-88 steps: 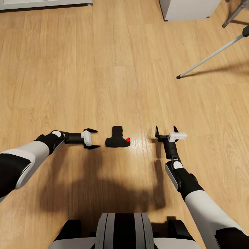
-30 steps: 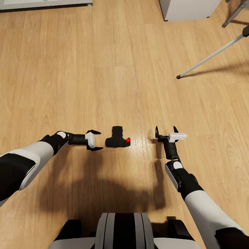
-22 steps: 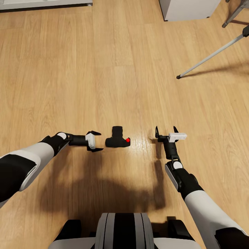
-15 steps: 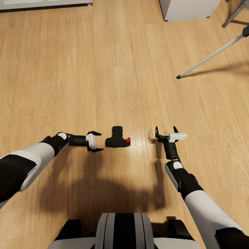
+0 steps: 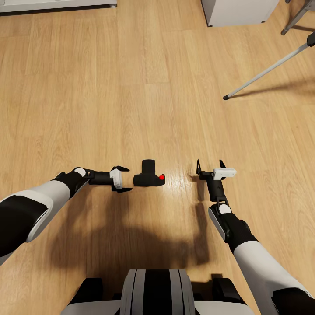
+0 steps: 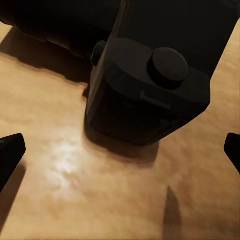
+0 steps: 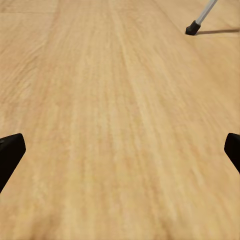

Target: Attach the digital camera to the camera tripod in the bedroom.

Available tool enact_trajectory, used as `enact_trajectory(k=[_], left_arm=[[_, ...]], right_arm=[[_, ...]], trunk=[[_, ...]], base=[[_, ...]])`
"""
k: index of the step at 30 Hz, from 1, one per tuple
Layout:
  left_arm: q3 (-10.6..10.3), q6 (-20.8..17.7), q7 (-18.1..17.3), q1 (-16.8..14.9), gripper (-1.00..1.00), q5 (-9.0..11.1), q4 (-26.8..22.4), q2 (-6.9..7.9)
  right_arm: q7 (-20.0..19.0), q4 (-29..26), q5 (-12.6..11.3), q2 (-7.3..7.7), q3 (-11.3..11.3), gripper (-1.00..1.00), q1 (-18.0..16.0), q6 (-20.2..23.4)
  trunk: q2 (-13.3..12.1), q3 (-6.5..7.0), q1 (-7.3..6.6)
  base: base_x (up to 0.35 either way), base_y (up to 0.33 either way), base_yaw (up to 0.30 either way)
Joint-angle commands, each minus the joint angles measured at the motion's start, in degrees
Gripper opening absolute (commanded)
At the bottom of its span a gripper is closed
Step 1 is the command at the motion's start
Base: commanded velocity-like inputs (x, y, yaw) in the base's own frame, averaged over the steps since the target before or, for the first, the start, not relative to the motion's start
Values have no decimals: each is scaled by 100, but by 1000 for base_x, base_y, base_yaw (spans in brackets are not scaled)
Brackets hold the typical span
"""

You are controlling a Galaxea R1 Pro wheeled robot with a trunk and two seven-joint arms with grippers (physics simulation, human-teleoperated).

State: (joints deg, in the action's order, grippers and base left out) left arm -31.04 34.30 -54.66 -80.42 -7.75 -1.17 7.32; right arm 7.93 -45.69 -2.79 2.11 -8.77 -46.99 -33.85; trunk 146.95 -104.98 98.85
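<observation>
The left tool (image 5: 124, 179) is low over the wood floor (image 5: 131, 87) with its two fingers spread apart, and it holds nothing. Its open mouth points toward the camera (image 5: 148, 175), which lies on the floor just beside the fingertips, not touching them. In the left wrist view the camera (image 6: 145, 95) is close in front of the tool, between the lines of the two dark fingertips (image 6: 10, 152), and its black body with a round knob on top is well visible. In the head view the lens barrel points away from the robot and the red button (image 5: 161, 177) is on the end of the camera far from the left tool.

The right tool (image 5: 210, 165) is on the other side of the camera, near it but apart. Its fingers are also spread wide and empty, and they point forward over the bare floor. In the right wrist view the fingertips (image 7: 10, 150) are at the two edges, with only floor boards between them.

Well beyond the right tool, forward and to the right, one silver leg of the tripod (image 5: 267, 72) comes down to a black foot on the floor; the same foot (image 7: 192, 27) shows in the right wrist view. A white cabinet (image 5: 238, 11) stands far ahead.
</observation>
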Motion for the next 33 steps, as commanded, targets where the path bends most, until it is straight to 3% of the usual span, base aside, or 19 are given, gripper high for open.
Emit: enact_trajectory(k=[1, 33], left_arm=[[47, 15, -9, 0, 100, -60, -6, 1], [53, 7, 228, 0, 100, -54, -6, -140]], right_arm=[[42, 2, -28, 9, -37, 100, -4, -16], [42, 0, -28, 9, -37, 100, -4, -16]], trunk=[[1, -2, -1], [1, -2, -1]], base=[[0, 0, 0], [0, 0, 0]])
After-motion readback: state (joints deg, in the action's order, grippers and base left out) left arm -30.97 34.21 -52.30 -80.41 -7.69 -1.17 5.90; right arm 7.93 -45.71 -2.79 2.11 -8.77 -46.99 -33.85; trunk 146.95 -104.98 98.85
